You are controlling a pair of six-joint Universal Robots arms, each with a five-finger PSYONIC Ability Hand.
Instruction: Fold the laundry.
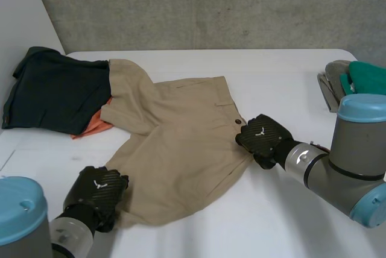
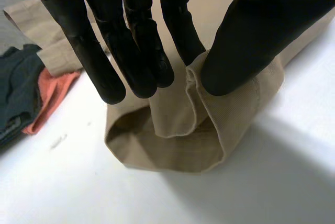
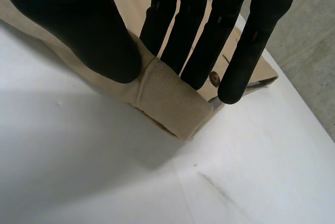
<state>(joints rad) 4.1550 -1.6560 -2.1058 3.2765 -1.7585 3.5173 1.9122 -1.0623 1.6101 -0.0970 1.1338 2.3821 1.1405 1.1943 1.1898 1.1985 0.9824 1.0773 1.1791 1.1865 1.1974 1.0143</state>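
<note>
In the head view, we see the beige shorts (image 1: 181, 143) lying spread in the middle of the white tabletop (image 1: 277, 77). The left hand (image 1: 99, 191) is at the hem of the leg nearest to the robot. The right hand (image 1: 263, 137) is at the waistband, just beside a dark button (image 1: 238, 122). At the left side of the tabletop lies a dark green garment (image 1: 54, 92) with an orange cloth (image 1: 93, 128) coming out from under it. One leg of the shorts lies partly over both. Grey and teal clothes (image 1: 353, 80) lie at the right edge, well apart from the shorts.

In the left wrist view, the thumb (image 2: 251, 41) and one of the fingers (image 2: 180, 30) of the left hand pinch a fold of the leg hem between them. The other fingers are straight beside it. The dark garment and the orange cloth are behind the fingers.

In the right wrist view, the right hand holds the waistband. Its thumb presses the folded band from one side and the straight fingers stand on the other side, so the cloth is pinched. The button is at the fingertips.
</note>
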